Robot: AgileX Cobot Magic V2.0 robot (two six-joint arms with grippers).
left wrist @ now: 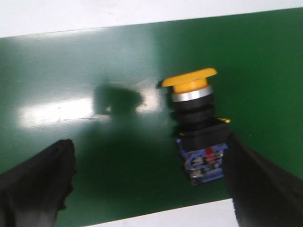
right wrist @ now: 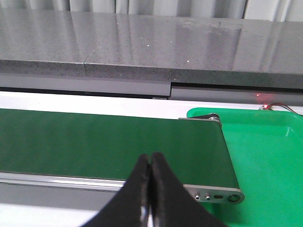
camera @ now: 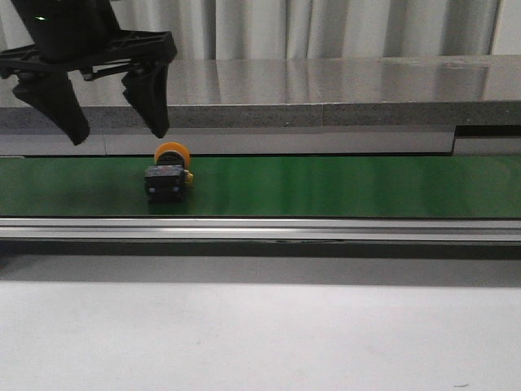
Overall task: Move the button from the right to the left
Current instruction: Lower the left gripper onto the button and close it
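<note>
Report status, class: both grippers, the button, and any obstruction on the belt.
Left gripper open, above the belt. Right gripper shut, empty. Button lying on green belt, ungrasped. Nothing blocking it.

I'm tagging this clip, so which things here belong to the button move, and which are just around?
Job:
- button, lying on the green belt
- left gripper, open above the button

Just around:
- right gripper, shut, holding nothing
- green tray past the belt's end
- grey stone ledge behind the belt
</note>
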